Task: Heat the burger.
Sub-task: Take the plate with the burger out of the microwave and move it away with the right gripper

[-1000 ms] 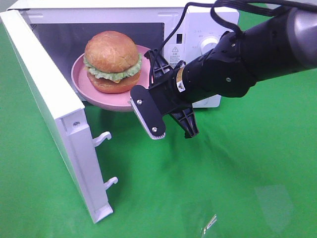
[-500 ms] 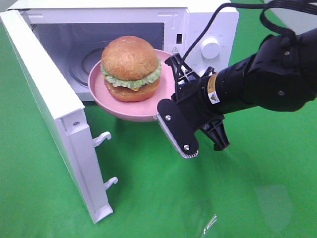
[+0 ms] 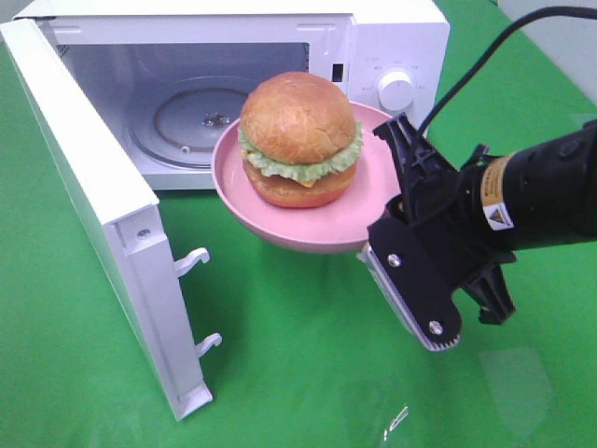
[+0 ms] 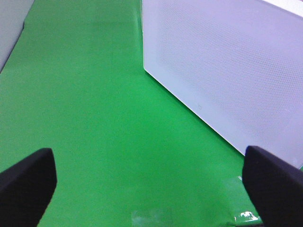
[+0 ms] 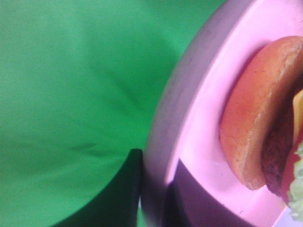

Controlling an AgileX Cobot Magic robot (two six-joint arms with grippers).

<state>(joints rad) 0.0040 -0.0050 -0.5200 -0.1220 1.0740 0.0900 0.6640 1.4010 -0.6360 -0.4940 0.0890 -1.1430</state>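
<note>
Right gripper (image 3: 396, 245) jaws clamped on the pink plate (image 3: 347, 222) rim, burger (image 3: 299, 140) aboard (microwave (image 3: 373, 42) door open); left gripper (image 4: 151, 182) jaws wide apart.

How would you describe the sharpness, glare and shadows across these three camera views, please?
Exterior high view: mostly sharp, soft shadow on the green cloth beneath the round pink plate, and mild sheen on the glossy golden-brown burger. Left wrist view: soft focus, with the white perforated microwave door washed pale. Right wrist view: very close, plate rim and burger blurred.
</note>
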